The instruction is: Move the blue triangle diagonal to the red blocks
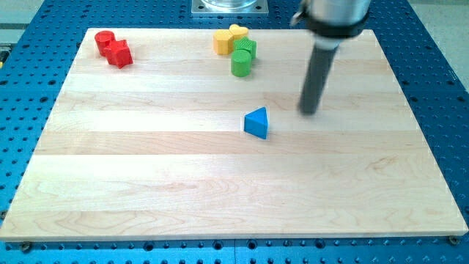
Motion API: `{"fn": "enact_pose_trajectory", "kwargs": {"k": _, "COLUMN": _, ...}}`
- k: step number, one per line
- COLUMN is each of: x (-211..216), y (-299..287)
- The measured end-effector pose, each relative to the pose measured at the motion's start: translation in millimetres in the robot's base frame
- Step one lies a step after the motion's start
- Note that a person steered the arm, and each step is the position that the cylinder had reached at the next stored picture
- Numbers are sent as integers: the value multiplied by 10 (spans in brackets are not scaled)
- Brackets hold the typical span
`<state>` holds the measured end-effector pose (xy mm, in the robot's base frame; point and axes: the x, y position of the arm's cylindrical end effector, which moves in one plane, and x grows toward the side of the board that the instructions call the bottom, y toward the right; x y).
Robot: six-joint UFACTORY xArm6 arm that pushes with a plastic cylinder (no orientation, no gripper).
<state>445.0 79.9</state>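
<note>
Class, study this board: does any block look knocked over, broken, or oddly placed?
Nothing stands out. The blue triangle sits alone mid-board, intact. The red blocks cluster at the view's top left, the yellow blocks and green blocks at top centre. My tip is apart from the triangle, to its right.

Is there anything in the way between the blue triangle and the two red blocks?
No. In the camera view, only bare wood lies between the blue triangle and the red blocks.

A pale wooden desk [146, 191] is shown. A blue triangle [256, 122] is placed near its centre; red blocks [113, 49] are grouped top left, yellow blocks [229, 39] and green blocks [243, 58] top centre.
</note>
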Motion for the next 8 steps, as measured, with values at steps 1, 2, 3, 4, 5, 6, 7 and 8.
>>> {"fn": "enact_pose_trajectory", "kwargs": {"k": 1, "x": 468, "y": -474}}
{"fn": "enact_pose_trajectory", "kwargs": {"k": 2, "x": 451, "y": -832}}
{"fn": "enact_pose_trajectory", "kwargs": {"k": 3, "x": 450, "y": -1655}}
{"fn": "enact_pose_trajectory", "kwargs": {"k": 4, "x": 145, "y": -1552}}
{"fn": "enact_pose_trajectory", "kwargs": {"k": 5, "x": 39, "y": -2344}}
{"fn": "enact_pose_trajectory", "kwargs": {"k": 6, "x": -133, "y": -2360}}
{"fn": "enact_pose_trajectory", "kwargs": {"k": 7, "x": -356, "y": -3219}}
{"fn": "enact_pose_trajectory", "kwargs": {"k": 8, "x": 350, "y": -3323}}
